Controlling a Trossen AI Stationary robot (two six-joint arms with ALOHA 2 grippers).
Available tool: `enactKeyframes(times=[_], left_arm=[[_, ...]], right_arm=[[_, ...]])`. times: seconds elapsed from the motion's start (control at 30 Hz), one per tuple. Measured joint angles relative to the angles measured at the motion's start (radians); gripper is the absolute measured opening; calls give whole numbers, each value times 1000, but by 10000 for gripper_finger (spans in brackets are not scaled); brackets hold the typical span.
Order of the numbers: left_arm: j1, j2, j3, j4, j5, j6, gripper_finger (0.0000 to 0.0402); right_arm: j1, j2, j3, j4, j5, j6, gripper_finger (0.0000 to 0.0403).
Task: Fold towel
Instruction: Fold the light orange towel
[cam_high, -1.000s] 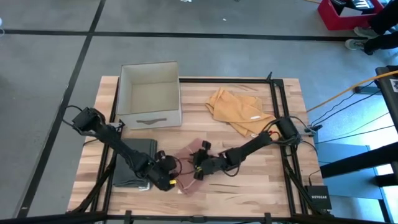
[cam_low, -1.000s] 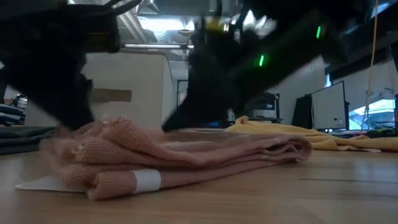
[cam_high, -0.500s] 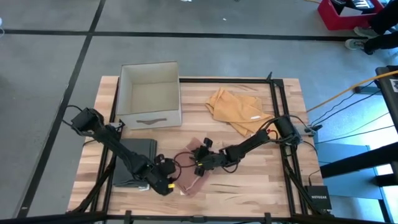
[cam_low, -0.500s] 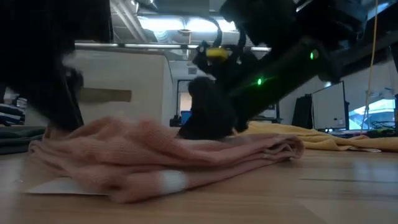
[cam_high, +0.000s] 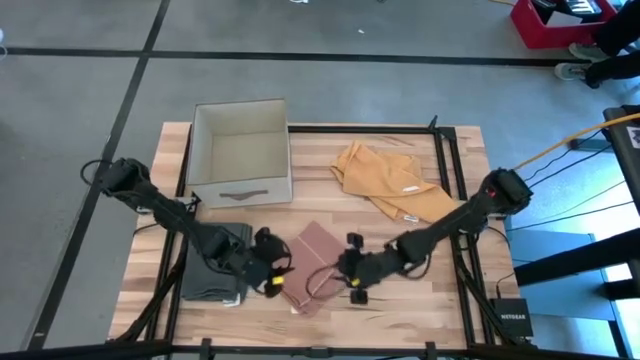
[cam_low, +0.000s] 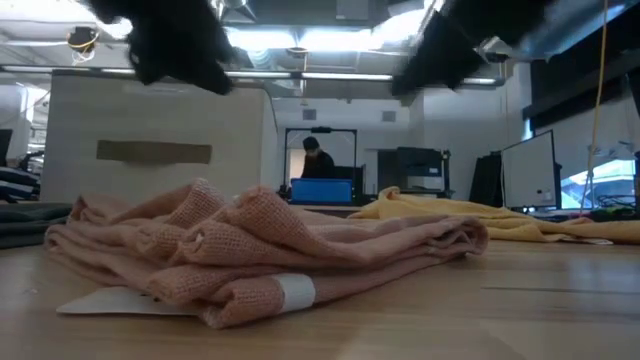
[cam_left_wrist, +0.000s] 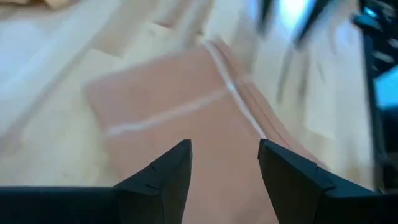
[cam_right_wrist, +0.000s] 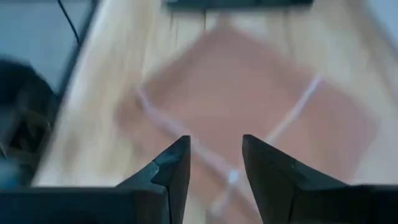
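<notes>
Two grippers flank the pink towel (cam_high: 312, 268) at the near middle of the table (cam_high: 420, 310), and neither one holds it: on the wrist views I see each pair of fingers standing apart with nothing but air between them. My left gripper (cam_high: 271, 278) sits just beside the towel's left edge, my right gripper (cam_high: 353, 280) just off its right edge. From above the towel reads as a neat folded rectangle, so I judge the fold itself done, or one fold short. The next move calls for either a last grip on an edge to halve it again, or a lift toward the grey folded stack (cam_high: 215, 262) at the left. The low view tells me what the overhead does not: the layers (cam_low: 250, 255) are bunched and ridged, not flat, with a white label (cam_low: 295, 292) poking out at the front, so I would want to press or re-square it. The overhead shows the yellow cloth (cam_high: 385, 178) waiting well apart at the far right and the open box (cam_high: 240, 152) at the far left.
</notes>
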Motion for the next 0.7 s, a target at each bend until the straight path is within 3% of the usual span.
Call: enactKeyframes(times=[0.13,0.3,0.5,0.7], left_arm=[[58,45,0,34,-3,0,178],[120,191,-1,84,25,6,178],[155,236,-2,17,104,-30,178],[163,132,1,10,162,-31,178]], right_arm=[[72,38,-52,35,100,49,150],[95,124,-123,138,276,136,149],[82,172,-126,189,188,126,149],[81,164,-112,199,179,128,149]])
